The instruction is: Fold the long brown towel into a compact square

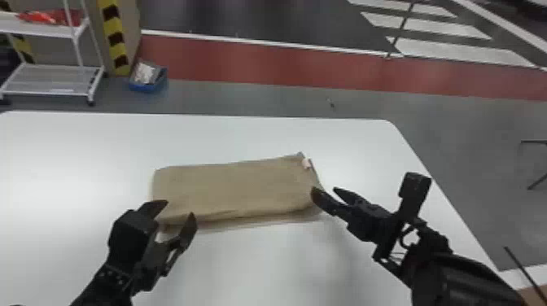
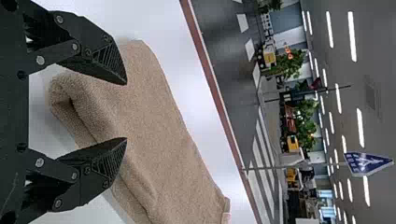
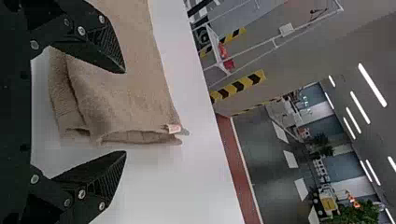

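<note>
Tabletop (image 1: pixel 81 150) — brown towel (image 1: pixel 240 185), near left pincer (image 1: pixel 179 208)

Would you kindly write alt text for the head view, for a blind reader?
A folded brown towel lies on a white table, with the robot's open left hand by its near left corner and its open right hand by its right end.

Right end effector (image 3: pixel 125 112): parted | brown towel (image 3: pixel 126 93): folded, on white table (image 3: pixel 187 186)

A floor crosswalk (image 1: pixel 427 26) and ceiling lights (image 2: pixel 352 36) show an indoor hall (image 2: pixel 380 60)
</note>
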You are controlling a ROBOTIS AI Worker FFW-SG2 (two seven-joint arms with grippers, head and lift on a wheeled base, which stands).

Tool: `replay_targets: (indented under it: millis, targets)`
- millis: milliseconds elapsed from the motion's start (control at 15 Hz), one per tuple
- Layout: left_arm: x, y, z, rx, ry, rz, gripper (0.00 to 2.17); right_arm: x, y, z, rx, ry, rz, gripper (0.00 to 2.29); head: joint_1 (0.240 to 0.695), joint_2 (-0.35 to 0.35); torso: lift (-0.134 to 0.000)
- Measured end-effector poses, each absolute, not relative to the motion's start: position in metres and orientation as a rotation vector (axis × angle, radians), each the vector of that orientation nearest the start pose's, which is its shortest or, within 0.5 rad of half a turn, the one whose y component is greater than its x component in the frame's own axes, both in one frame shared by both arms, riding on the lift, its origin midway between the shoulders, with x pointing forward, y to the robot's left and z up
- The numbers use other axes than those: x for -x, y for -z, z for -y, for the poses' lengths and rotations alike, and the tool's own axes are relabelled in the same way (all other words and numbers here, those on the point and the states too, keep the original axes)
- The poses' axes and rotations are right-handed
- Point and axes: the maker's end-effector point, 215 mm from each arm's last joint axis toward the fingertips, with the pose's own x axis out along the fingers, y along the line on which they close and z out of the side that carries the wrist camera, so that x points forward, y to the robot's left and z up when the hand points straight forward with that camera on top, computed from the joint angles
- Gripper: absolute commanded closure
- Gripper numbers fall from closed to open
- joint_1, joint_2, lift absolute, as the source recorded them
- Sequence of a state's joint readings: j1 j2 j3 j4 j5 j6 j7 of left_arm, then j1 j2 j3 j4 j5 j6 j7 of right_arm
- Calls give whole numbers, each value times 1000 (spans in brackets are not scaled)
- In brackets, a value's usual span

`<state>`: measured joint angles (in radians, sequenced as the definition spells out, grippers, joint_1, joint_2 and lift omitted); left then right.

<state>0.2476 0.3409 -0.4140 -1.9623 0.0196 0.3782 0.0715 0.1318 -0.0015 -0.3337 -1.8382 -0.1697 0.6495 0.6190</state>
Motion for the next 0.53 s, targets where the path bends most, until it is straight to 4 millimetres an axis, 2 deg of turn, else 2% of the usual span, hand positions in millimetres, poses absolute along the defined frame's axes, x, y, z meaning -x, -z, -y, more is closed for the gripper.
replay_targets:
  millis: [67, 200, 400, 467, 533]
  targets:
    - [-459, 423, -93, -269, 384, -291, 545, -508, 415, 257, -326, -345, -396, 532, 695, -187, -124]
    - [-461, 421, -96, -262, 377, -288, 545, -512, 415, 253, -314, -349, -409, 535, 695, -179, -124]
    - [-466, 417, -104, -243, 364, -285, 545, -506, 425, 258, -319, -335, -440, 535, 695, -175, -124]
    - [-467, 416, -105, -239, 363, -284, 545, -504, 426, 260, -322, -332, -443, 596, 695, -175, -124]
    - [-467, 415, -105, -235, 362, -283, 545, -503, 428, 262, -324, -329, -445, 815, 695, -177, -124]
